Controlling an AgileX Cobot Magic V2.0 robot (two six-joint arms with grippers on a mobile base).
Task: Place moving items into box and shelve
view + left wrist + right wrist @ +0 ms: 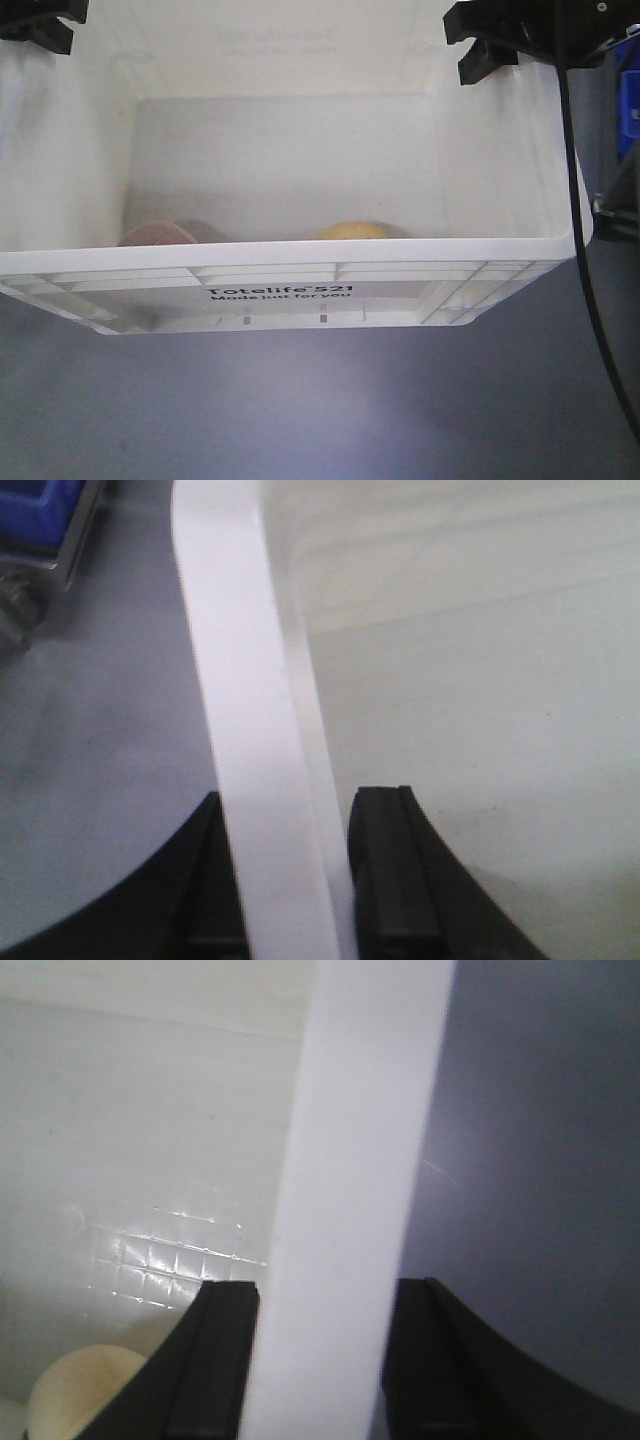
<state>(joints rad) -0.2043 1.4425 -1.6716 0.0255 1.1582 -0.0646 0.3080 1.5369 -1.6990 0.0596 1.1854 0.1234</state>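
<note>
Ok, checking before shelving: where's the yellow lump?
Front view: the yellow lump lies inside the white crate by its near wall, right of the pinkish-brown lump.

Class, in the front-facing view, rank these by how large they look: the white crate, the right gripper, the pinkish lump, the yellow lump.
1. white crate
2. right gripper, partly out of frame
3. pinkish lump and yellow lump: left unranked, because the crate's near rim hides most of each.

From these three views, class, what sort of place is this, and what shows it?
Probably a storeroom or packing area: a white crate printed Totelife, a blue plastic bin nearby, and a plain grey surface below.
</note>
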